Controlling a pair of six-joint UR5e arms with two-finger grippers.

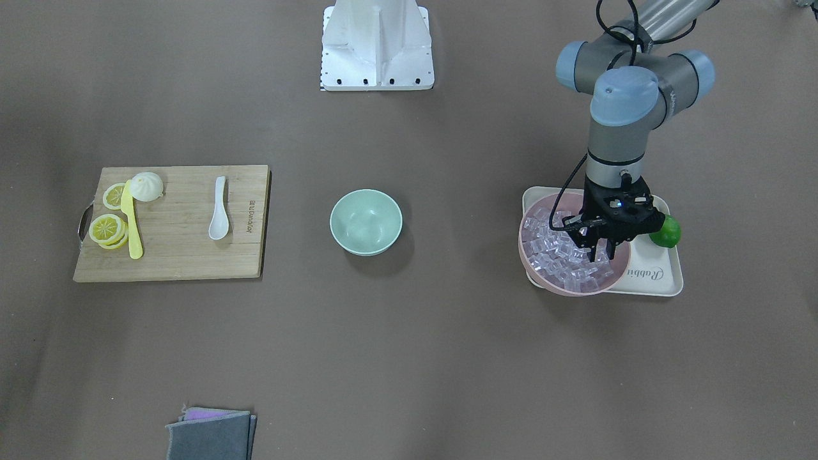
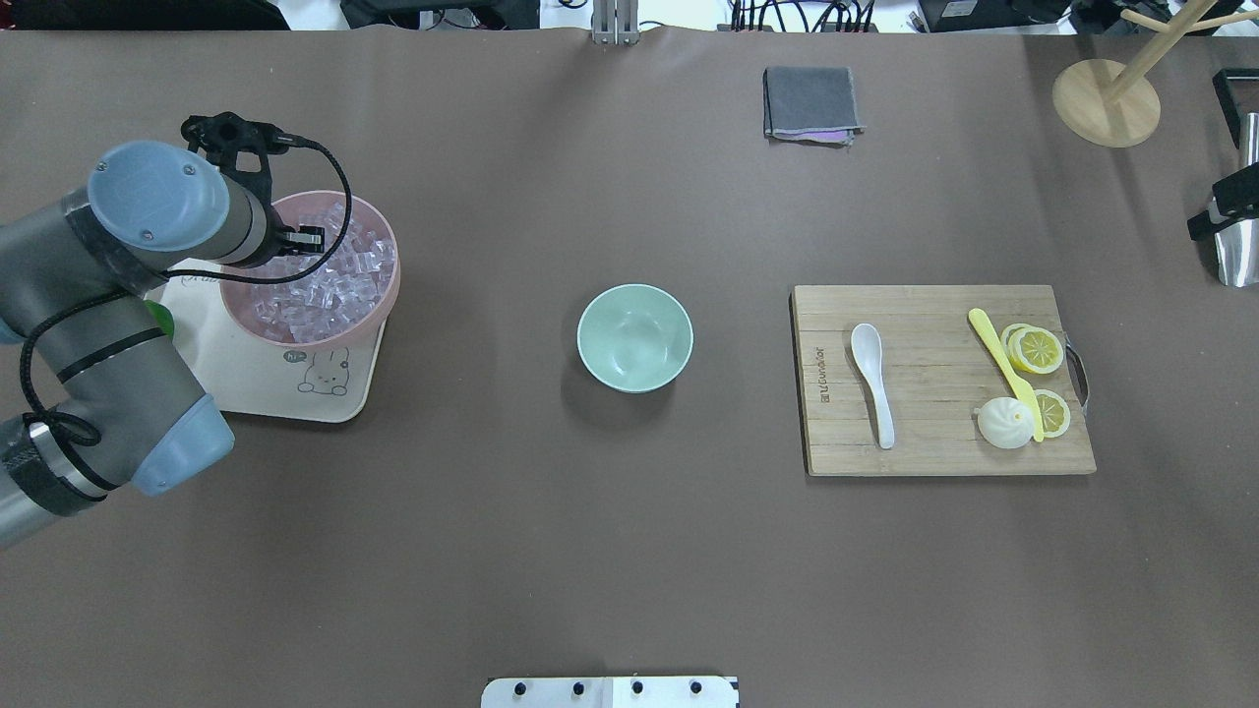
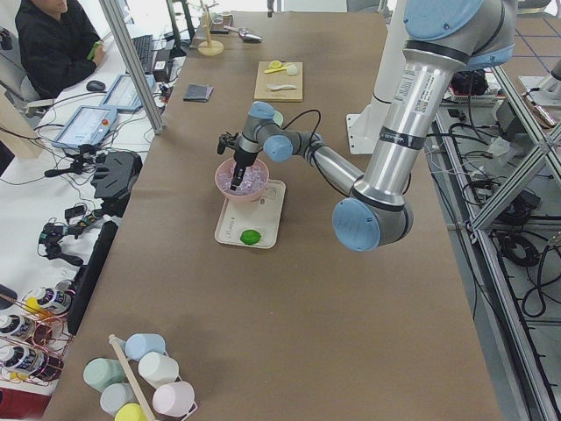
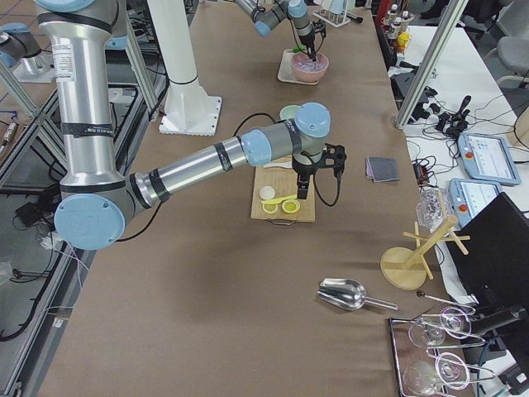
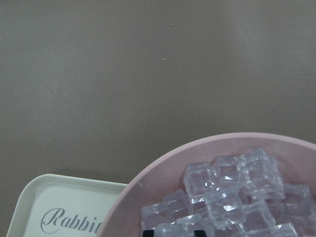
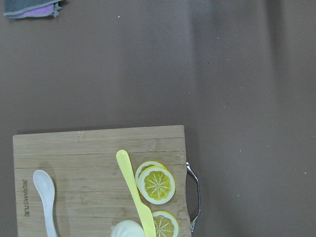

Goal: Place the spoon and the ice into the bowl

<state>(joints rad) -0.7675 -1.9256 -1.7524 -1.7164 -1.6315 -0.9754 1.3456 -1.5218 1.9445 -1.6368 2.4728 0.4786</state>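
The white spoon (image 1: 218,217) lies on a wooden cutting board (image 1: 179,252); it also shows in the overhead view (image 2: 872,379) and the right wrist view (image 6: 45,197). The mint-green bowl (image 1: 365,222) stands empty at the table's middle (image 2: 634,337). Several clear ice cubes (image 1: 549,249) fill a pink bowl (image 1: 532,259). My left gripper (image 1: 596,246) reaches down into that ice, its fingertips (image 5: 148,231) closed, most likely on a cube, with cubes (image 5: 232,182) around them. My right gripper (image 4: 303,188) hangs high over the board's end; it is open.
The pink bowl (image 2: 379,305) sits on a white tray (image 2: 295,388) with a lime (image 1: 666,231). A yellow knife (image 1: 133,223), lemon slices (image 1: 107,228) and a bun (image 1: 147,186) share the board. A grey cloth (image 2: 809,101), wooden stand (image 2: 1107,103) and metal scoop (image 2: 1237,258) lie farther off.
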